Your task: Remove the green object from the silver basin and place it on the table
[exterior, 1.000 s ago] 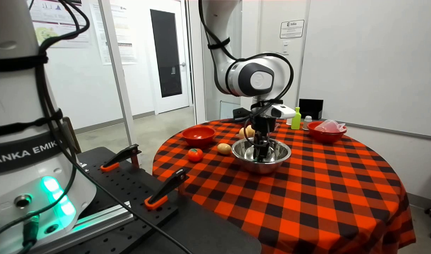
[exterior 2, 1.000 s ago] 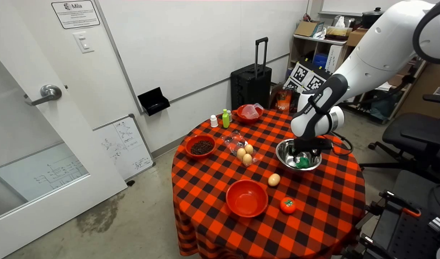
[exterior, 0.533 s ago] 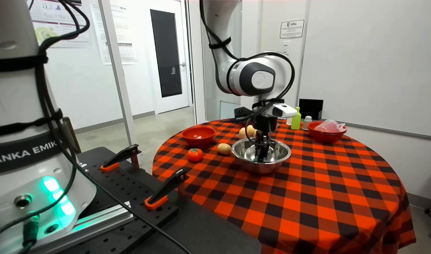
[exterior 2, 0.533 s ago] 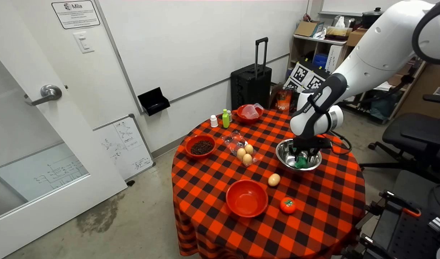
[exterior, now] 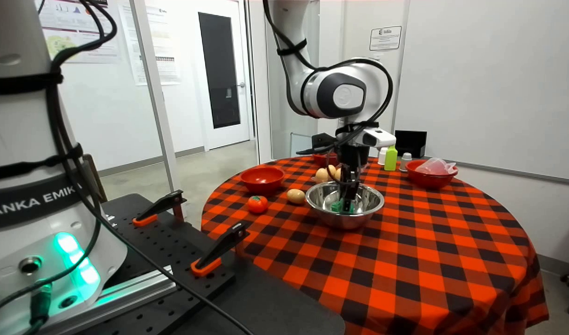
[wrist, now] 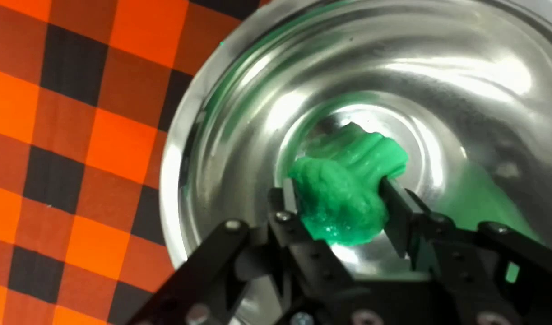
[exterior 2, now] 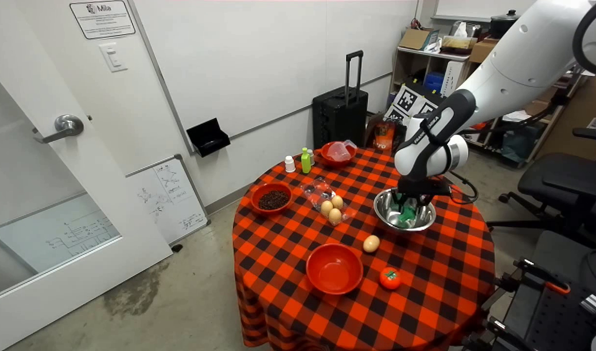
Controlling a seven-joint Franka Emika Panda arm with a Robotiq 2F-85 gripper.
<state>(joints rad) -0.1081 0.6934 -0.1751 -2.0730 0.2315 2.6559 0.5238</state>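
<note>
White "RANKA EMIKA" lettering [exterior: 37,202] marks the robot base [exterior: 21,132], nearer than the silver basin [exterior: 344,220]. Inside the basin, the hand [wrist: 336,196] clamps the green object [wrist: 345,192] — jaws pressed to both sides. Around the basin spreads the checked surface [exterior: 424,246]; far beyond it, a wall sign [exterior 2: 103,20] reads "Mila".

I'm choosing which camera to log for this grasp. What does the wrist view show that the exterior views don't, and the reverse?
Only the wrist view: the ridges of the green object in detail, and both fingertips seemingly against its sides.
Only the exterior views: tomato, eggs, yellow-green bottle, red bowls and the white arm.
Shared: silver basin, green object, gripper and cloth-covered table.
</note>
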